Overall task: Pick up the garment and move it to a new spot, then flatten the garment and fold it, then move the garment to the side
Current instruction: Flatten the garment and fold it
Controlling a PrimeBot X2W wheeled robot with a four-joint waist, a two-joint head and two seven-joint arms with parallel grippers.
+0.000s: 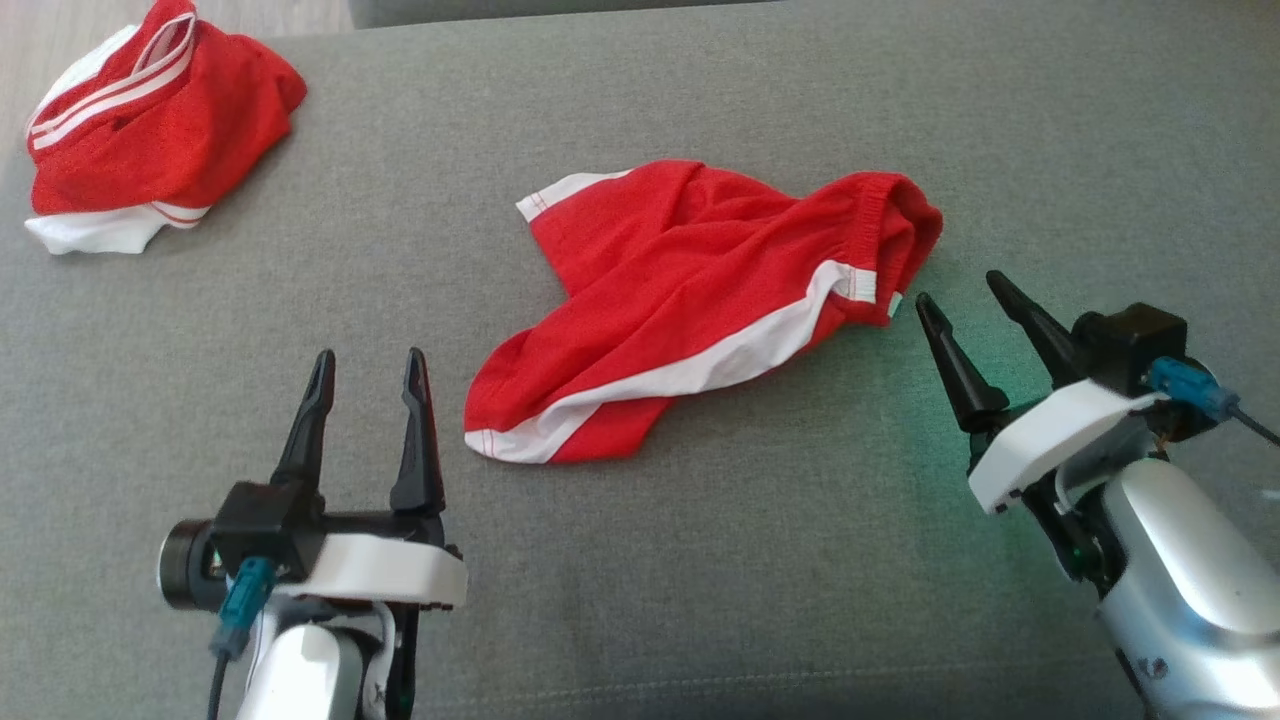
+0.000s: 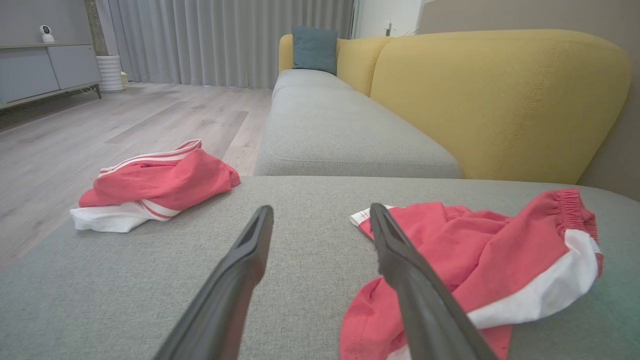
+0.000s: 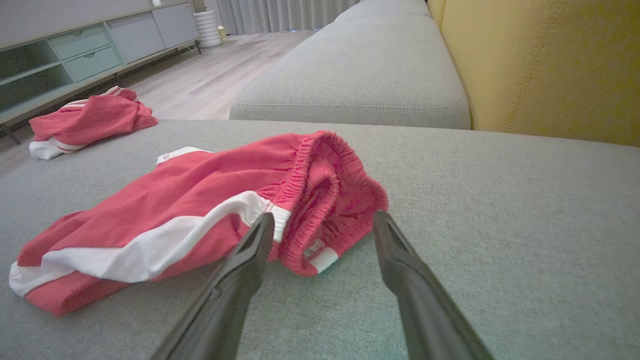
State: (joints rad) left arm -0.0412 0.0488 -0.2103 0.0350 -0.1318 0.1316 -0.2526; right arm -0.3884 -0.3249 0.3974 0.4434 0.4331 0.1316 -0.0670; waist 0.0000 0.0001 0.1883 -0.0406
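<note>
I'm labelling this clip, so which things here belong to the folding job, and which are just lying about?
Job:
- shorts, crumpled between the grippers
- left gripper, open
- right gripper, open beside them

Lying about:
- second red garment, bunched far left
- cushion
- cabinet

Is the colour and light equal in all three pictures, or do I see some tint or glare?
Head view: a green glow tints the grey cushion beside the right gripper, and glare whitens its silver forearm; the shorts look deep red. Left wrist view: they look paler, pinkish. Right wrist view: the same pinkish cast.
</note>
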